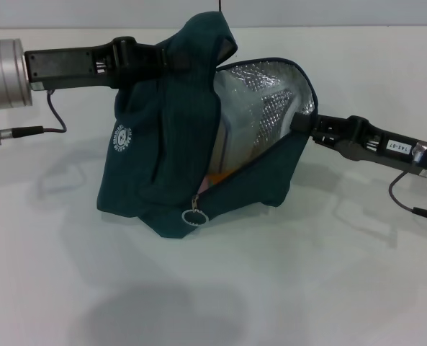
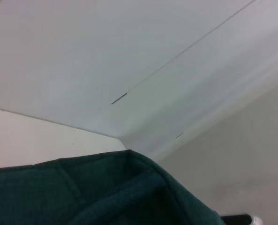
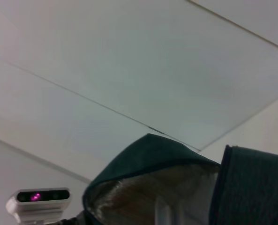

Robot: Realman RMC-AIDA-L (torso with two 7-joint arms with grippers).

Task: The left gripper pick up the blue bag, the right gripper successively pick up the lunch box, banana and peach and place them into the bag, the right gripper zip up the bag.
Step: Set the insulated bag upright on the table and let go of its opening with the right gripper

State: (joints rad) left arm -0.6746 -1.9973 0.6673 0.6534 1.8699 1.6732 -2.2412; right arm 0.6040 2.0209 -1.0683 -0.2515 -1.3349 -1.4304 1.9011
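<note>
The blue bag (image 1: pixel 163 144) hangs slumped on the white table, with its mouth facing right and its silver foil lining (image 1: pixel 263 101) showing. My left gripper (image 1: pixel 152 56) is shut on the bunched fabric at the bag's top and holds it up. My right gripper (image 1: pixel 299 124) sits at the right rim of the opening. The pale edge of the lunch box (image 1: pixel 224 144) stands inside the bag. Below it is an orange-pink sliver (image 1: pixel 217 175); I cannot tell whether it is the banana or the peach. The ring zip pull (image 1: pixel 195 216) hangs at the low front end of the open zip. The right wrist view looks into the bag (image 3: pixel 251 187).
The white table (image 1: pixel 271 295) spreads in front of the bag and on both sides. Cables (image 1: pixel 400 198) hang from the left wrist (image 1: pixel 55 115) and the right wrist. The left arm's wrist camera (image 3: pixel 40 199) appears beyond the bag in the right wrist view.
</note>
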